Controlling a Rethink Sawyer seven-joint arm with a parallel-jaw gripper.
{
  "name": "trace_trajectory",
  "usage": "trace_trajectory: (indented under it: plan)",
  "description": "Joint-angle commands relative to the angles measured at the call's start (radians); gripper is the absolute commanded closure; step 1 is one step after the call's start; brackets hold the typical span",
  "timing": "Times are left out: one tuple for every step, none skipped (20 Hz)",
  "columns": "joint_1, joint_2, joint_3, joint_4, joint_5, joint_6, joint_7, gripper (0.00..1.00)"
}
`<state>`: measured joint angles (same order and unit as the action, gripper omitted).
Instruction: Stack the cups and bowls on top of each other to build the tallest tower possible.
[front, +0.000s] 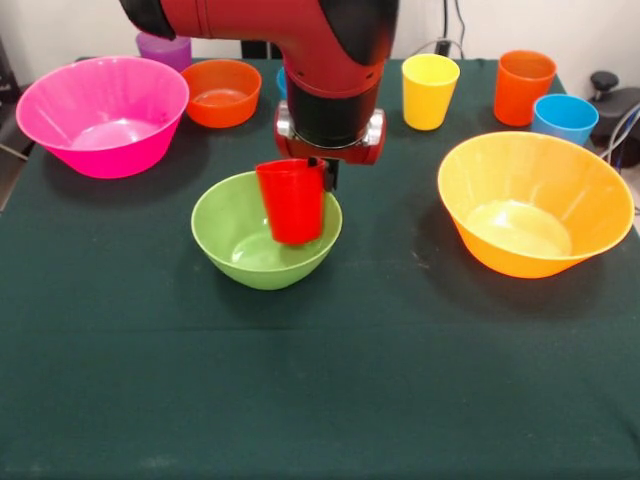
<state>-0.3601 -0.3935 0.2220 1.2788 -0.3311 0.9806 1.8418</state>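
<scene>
Red cup (292, 202), gripped at its rim by the closed claw (322, 172), hangs upright over the lime green bowl (240, 250) on the counter (320, 380).

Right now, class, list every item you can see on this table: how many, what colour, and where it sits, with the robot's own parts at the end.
Large glossy pink plastic bowl: one, far left.
Small orange plastic bowl: one, far side, right of the pink one.
Medium lime green plastic bowl: one, centre.
Large yellow-orange plastic bowl: one, right.
Purple plastic cup: one, behind the pink bowl.
Yellow plastic cup: one, far side.
Orange plastic cup: one, far right.
Light blue plastic cups: two, one beside the orange cup, one partly hidden behind the arm.
Red plastic cup: one, held over the green bowl.
Dark green tablecloth: one.
Gripper: one, on the red-and-black arm, gripping the red cup's rim.
</scene>
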Motion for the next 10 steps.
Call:
trace_trajectory:
  plan:
    - [0.037, 0.044, 0.036, -0.078, -0.068, -0.071, -0.044, 1.00]
    - [0.039, 0.050, 0.032, -0.087, -0.069, -0.068, -0.045, 1.00]
    - [0.041, 0.054, 0.030, -0.095, -0.071, -0.069, -0.047, 1.00]
    - [0.041, 0.060, 0.027, -0.102, -0.072, -0.067, -0.046, 1.00]
    - [0.042, 0.064, 0.027, -0.110, -0.074, -0.068, -0.049, 1.00]
    - [0.043, 0.071, 0.026, -0.122, -0.076, -0.063, -0.053, 1.00]
    - [0.043, 0.075, 0.026, -0.131, -0.078, -0.062, -0.059, 1.00]
    - [0.043, 0.077, 0.025, -0.137, -0.079, -0.056, -0.063, 1.00]
    - [0.043, 0.082, 0.024, -0.148, -0.080, -0.048, -0.067, 1.00]
    - [0.044, 0.082, 0.020, -0.149, -0.082, -0.047, -0.069, 1.00]
